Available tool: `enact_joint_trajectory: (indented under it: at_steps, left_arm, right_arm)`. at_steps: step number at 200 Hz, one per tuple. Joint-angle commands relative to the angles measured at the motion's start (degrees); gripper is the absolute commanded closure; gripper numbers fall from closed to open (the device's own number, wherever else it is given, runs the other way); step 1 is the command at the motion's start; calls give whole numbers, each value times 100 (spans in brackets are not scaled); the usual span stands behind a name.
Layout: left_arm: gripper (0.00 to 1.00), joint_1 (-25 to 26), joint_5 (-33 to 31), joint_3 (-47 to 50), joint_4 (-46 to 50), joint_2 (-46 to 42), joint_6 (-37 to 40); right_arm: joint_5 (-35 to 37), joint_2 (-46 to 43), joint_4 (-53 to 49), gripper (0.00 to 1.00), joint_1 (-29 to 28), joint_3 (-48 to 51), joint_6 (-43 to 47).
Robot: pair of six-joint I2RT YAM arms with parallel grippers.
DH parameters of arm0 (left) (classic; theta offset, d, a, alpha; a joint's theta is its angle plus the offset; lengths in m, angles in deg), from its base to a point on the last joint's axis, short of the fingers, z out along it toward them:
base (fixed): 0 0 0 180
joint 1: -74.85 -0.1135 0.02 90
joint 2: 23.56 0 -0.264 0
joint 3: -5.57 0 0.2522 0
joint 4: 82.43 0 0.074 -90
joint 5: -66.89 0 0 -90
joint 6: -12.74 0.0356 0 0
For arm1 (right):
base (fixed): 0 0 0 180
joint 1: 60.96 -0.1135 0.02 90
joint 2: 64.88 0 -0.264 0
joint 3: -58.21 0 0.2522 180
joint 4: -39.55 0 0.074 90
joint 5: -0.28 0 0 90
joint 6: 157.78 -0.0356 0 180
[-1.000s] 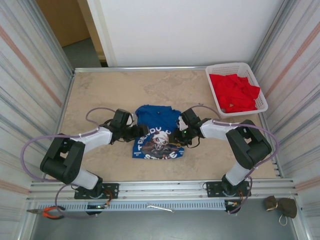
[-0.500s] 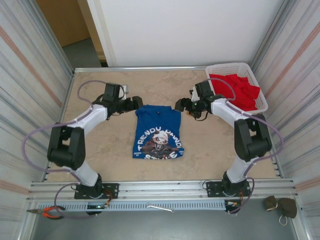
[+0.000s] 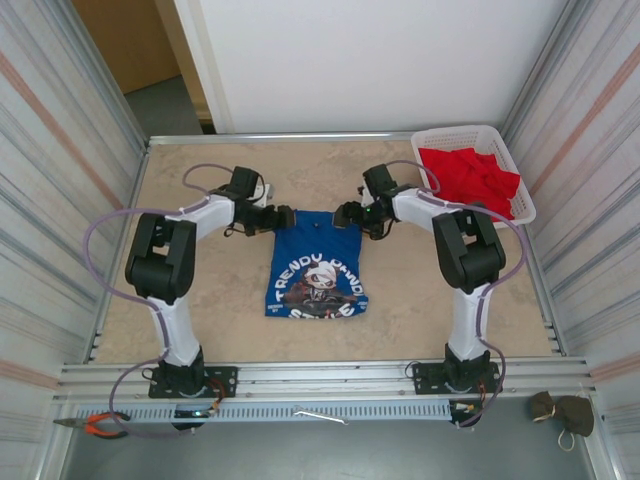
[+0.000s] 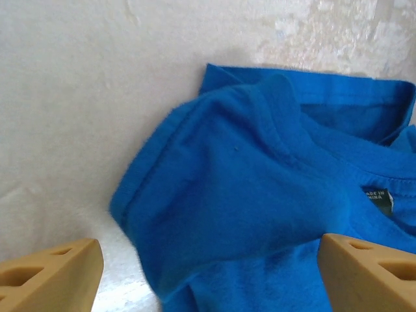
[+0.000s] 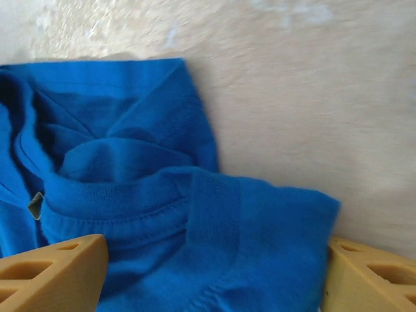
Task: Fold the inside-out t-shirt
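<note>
Top view, t-shirt: the royal-blue t-shirt [image 3: 316, 268] lies flat on the tabletop [image 3: 200, 300] with its printed graphic up and its collar end farthest from the arm bases. The white basket [image 3: 455, 131] of red garments [image 3: 468, 185] sits well apart, beyond the t-shirt's far right corner.
Top view, left arm: it is stretched out with the forearm turned in toward the t-shirt. The left fingers [image 3: 281, 216] are just beside its far left corner.
Top view, right arm: it is posed as a mirror of the left arm. The right fingers [image 3: 346, 214] are just beside the t-shirt's far right corner.
Left wrist view, fingers: the left fingers [image 4: 52, 279] are spread wide and pinch nothing. A rumpled shoulder of the t-shirt [image 4: 247, 195] lies between them, with the neck label [image 4: 378, 199] toward the right.
Right wrist view, fingers: the right fingers [image 5: 52, 273] are also apart and empty, straddling a doubled-over corner of the t-shirt [image 5: 195, 221].
Step in hand: probably taking both far corners ready for a fold.
Doing it well: lower each pair until it brackets every layer of its corner, close both together, and lift evenly so the t-shirt does not skew. The left corner looks bunched, so catch the seam edge rather than the loose fold.
</note>
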Motion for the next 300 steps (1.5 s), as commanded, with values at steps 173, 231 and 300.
enact_joint_trajectory:
  at_steps: [173,231,300]
  left_arm:
    - [100,-11,1632,969,-2734,2,-1326]
    - [100,-261,1837,367,-2870,60,-1522]
    - [100,-429,2030,-2212,-2108,295,-1622]
  right_arm:
    - [-1318,-189,2276,100,80,716,-1262]
    - [-1810,-135,2739,100,490,358,-1801]
    - [-2283,-34,2698,100,1060,-1445,-2513]
